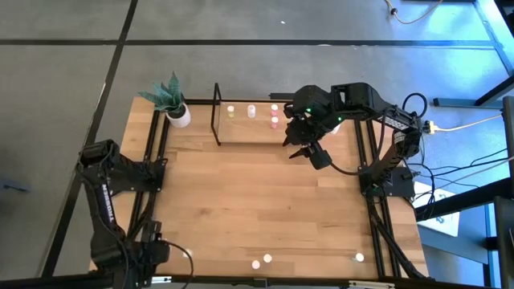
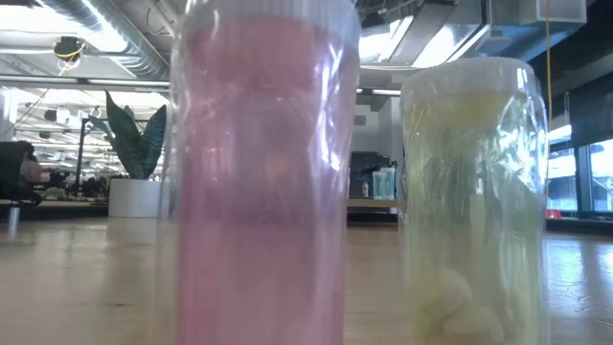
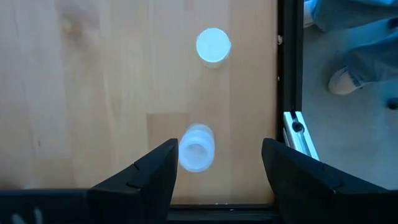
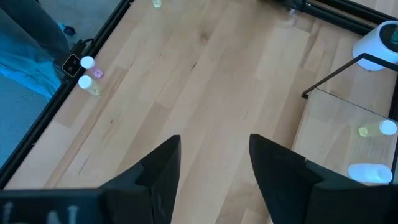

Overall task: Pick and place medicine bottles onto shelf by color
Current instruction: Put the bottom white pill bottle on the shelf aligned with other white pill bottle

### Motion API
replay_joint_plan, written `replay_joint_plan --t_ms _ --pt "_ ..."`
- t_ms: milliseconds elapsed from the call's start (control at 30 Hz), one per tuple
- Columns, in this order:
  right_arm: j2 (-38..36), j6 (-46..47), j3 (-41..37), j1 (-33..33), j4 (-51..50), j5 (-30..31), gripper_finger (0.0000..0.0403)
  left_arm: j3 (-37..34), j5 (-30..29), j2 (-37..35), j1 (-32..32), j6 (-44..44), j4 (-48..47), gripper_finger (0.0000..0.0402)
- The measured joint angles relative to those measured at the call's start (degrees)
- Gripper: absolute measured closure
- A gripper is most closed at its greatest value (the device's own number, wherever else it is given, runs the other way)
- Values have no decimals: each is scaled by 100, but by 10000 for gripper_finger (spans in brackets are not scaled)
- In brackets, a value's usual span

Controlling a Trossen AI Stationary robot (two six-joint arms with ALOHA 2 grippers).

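Four bottles stand on the shelf (image 1: 241, 128) at the far side of the desk (image 1: 241, 193): a yellowish bottle (image 1: 231, 110) toward its left, a white bottle (image 1: 251, 111) beside it, and two pink bottles (image 1: 274, 122) close together at its right end. More sit along the near edge, among them a pink near bottle (image 1: 256, 263) just beside a pale near bottle (image 1: 267, 258), with a lone bottle (image 1: 359, 258) well apart to the right. From desk level the pink one (image 2: 263, 172) and the pale one (image 2: 476, 201) fill the view.

The right hand (image 1: 301, 147) hangs just off the shelf's right end, beside the pink pair, its fingers (image 4: 155, 171) apart and holding nothing. The left hand (image 3: 217, 168) hangs at the near left corner, fingers (image 3: 155, 171) likewise spread and empty; its camera looks down on two bottles by the desk's edge.

A plant pot (image 1: 180, 116) stands at the far left, just beside the shelf's black frame (image 1: 216, 115).
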Motion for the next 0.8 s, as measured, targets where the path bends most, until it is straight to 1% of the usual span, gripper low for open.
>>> replay_joint_plan --t_ms 200,500,633,800 --pt "0 1 0 0 2 1 210 -286 -4 -1 -20 -4 97 176" --pt "0 0 -2 0 55 2 210 -798 1 -1 -58 -170 634 176" --pt "2 1 -2 0 118 1 210 -1017 4 -1 -59 -445 776 176" --pt "2 2 -2 0 171 3 210 -1343 92 -3 -63 -515 1241 176"
